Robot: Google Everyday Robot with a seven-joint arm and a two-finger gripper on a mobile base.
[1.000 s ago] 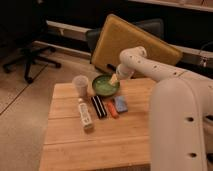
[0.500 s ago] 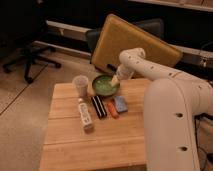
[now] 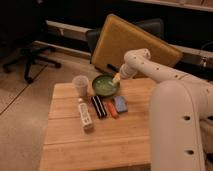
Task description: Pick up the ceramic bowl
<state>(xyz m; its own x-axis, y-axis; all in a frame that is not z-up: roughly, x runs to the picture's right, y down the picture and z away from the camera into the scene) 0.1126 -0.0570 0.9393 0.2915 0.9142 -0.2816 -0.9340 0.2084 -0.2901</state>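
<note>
Approach step: my gripper (image 3: pixel 116 78) hangs at the rim of the ceramic bowl (image 3: pixel 104 86), near the tabletop's (image 3: pixel 125 137) far edge. Can't tell if it's open or closed. Next, straddle that rim and clamp

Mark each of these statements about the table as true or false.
1. The gripper is at the ceramic bowl's right rim in the picture. True.
2. The cup stands right of the bowl. False: the cup stands on the bowl's left in the picture.
3. The white bottle stands upright. False: the bottle lies on its side on the table.
4. A blue object lies nearer the camera than the bowl. True.
</note>
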